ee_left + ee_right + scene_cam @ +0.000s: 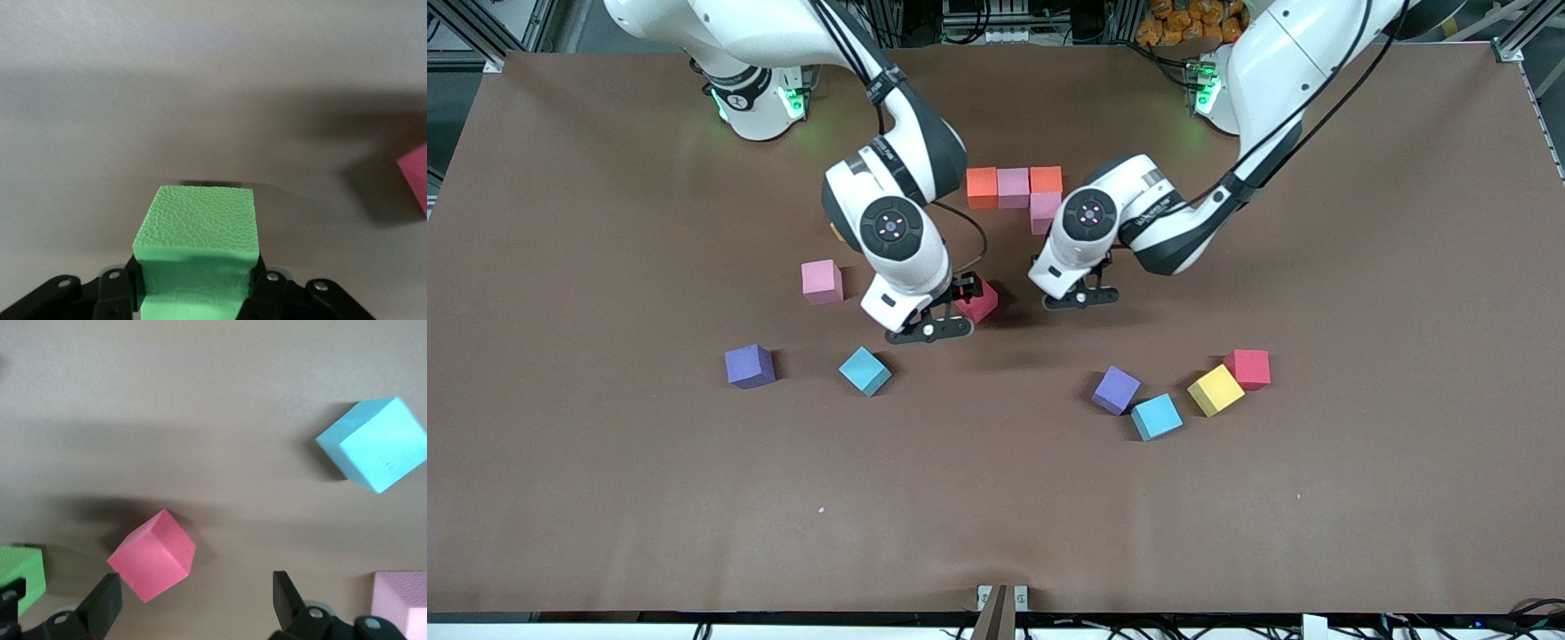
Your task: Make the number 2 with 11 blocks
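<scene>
At mid-table, the left gripper (1080, 298) pinches a green block (197, 250) between its fingers, holding it by two facing sides, just nearer the front camera than the started number 2 (1021, 191). That figure so far consists of an orange block (982, 185), a pink block (1013, 185) and a second orange block (1047, 180) in a row, with another pink block (1043, 211) abutting the row on its camera side. The right gripper (929, 329) hangs with its fingers spread wide over a red block (153, 555), which sits rotated relative to the jaws. Loose blocks lie nearer the camera: a pink block (822, 281), a purple block (750, 365) and a light blue block (865, 371) toward the right arm's end; a purple block (1116, 389), a light blue block (1157, 416), a yellow block (1216, 389) and a red block (1248, 368) toward the left arm's end. Judging by the pebbled matte surface, the cubes are light, soft foam: grip flat facing faces squarely, with moderate pressure, because a corner grip would probably twist the cube.
</scene>
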Robot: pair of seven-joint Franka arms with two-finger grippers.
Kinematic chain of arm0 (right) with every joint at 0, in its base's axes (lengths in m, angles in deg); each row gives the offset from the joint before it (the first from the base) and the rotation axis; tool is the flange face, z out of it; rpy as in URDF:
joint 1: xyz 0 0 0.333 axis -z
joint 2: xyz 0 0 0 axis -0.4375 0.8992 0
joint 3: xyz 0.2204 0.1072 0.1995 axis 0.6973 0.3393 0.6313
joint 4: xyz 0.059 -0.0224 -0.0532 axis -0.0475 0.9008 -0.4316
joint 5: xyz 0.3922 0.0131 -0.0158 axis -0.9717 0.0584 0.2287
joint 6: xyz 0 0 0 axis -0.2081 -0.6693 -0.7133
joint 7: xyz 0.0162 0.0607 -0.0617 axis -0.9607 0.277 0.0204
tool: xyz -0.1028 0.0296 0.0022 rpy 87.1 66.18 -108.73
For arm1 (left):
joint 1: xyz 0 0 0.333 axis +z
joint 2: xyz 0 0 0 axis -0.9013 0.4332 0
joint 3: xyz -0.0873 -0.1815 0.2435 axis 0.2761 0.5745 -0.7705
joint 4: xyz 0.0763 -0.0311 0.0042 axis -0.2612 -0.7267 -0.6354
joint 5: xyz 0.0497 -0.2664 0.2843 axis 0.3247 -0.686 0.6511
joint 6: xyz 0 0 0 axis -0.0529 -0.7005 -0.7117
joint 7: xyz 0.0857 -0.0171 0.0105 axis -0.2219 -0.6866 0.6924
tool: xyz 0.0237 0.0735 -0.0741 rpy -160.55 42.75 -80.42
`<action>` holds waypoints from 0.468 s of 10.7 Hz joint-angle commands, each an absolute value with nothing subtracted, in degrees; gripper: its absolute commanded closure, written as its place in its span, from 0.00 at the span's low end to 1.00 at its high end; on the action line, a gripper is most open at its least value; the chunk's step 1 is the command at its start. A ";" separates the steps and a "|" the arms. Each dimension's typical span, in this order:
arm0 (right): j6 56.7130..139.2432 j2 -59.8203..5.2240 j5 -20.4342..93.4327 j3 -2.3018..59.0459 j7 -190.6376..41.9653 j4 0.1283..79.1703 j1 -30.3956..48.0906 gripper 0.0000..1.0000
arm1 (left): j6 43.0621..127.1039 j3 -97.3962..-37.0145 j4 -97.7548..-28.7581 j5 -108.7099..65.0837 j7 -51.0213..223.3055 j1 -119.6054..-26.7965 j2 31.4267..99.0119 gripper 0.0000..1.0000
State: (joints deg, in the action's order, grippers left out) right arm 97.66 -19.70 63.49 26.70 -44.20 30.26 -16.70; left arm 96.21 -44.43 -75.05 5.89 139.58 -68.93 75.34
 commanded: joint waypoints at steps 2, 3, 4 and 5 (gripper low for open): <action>96.62 -20.62 66.05 27.41 -48.02 30.54 -13.18 0.00 | 96.06 -44.57 -74.81 6.87 141.30 -70.13 75.28 0.41; 96.27 -20.53 66.57 27.41 -48.38 30.63 -12.82 0.00 | 96.15 -44.57 -74.90 6.87 141.74 -70.74 75.37 0.41; 96.26 -20.44 67.10 27.32 -48.30 30.63 -12.81 0.00 | 96.24 -44.57 -74.90 6.69 142.35 -71.26 75.46 0.41; 96.26 -20.35 67.19 27.32 -48.30 30.63 -12.81 0.00 | 97.02 -44.57 -75.08 6.52 143.05 -71.27 75.63 0.41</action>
